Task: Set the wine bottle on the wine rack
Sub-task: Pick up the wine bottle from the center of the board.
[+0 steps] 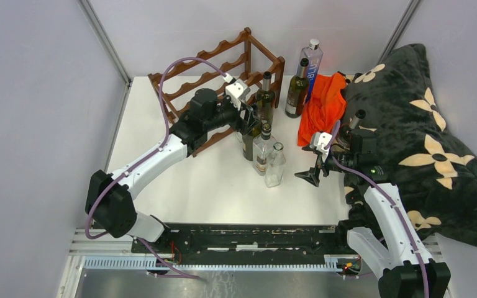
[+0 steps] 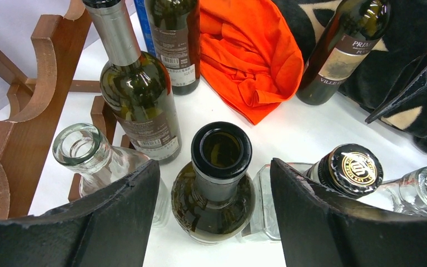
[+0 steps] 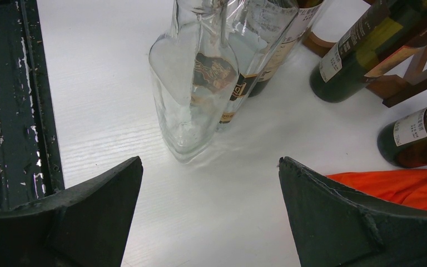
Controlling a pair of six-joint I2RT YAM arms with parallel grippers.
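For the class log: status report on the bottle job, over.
Left gripper open, astride open-necked dark bottle. Right gripper open, empty. Clear bottle and capped bottle crowd either side.

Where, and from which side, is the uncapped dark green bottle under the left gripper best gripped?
Take the uncapped dark green bottle by its neck, just under the lip, from the side. It stands upright, and clear glass bottles crowd its body on both sides, leaving the neck free.
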